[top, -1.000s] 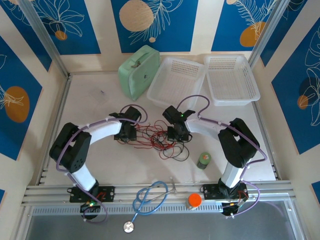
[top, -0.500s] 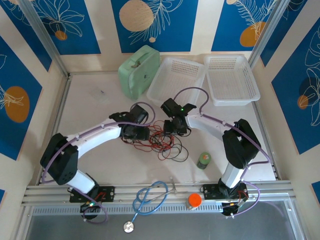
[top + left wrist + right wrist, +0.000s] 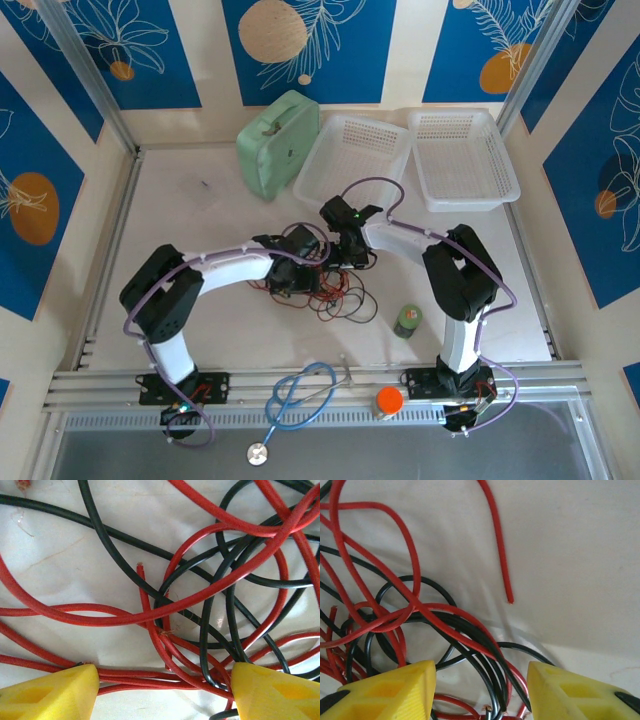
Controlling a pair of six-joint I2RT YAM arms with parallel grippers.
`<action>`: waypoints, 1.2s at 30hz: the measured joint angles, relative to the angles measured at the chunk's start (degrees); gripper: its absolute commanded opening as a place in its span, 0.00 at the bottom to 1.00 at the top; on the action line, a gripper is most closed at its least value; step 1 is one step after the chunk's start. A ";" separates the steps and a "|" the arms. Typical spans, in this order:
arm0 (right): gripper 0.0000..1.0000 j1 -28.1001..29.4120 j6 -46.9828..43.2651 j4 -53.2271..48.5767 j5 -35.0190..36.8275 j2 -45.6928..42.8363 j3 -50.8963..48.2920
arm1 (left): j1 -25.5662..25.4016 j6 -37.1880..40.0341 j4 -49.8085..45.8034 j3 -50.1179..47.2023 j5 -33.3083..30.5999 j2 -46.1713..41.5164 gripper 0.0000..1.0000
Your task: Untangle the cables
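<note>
The cables (image 3: 337,300) lie tangled in the middle of the tabletop (image 3: 200,230), the heap longer left to right. The left hand (image 3: 165,690) and the right hand (image 3: 482,685) are open, loops lying between their fingers.

1. One cable (image 3: 500,545) is looking bright red; the other cable (image 3: 50,512) is looking black.
2. The fingers (image 3: 390,690) are looking yellow.
3. The surface (image 3: 570,555) is looking white.
4. The walls (image 3: 330,50) are showing blue with white leaves.

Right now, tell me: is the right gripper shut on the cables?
No: the right gripper is open, its yellow fingers standing apart with the red and black cables lying loose between them.
</note>
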 measured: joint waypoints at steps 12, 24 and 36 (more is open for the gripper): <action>0.10 0.39 3.58 0.79 1.29 1.16 -3.26 | -0.61 -0.24 -5.25 4.66 -7.93 4.44 0.70; 0.01 0.02 10.95 1.16 5.07 -3.96 -8.46 | 6.64 3.39 -5.79 2.03 -15.26 2.34 0.70; 0.13 -1.27 14.78 2.03 6.10 -6.69 -12.96 | 14.45 8.92 -6.54 0.85 -18.60 0.94 0.70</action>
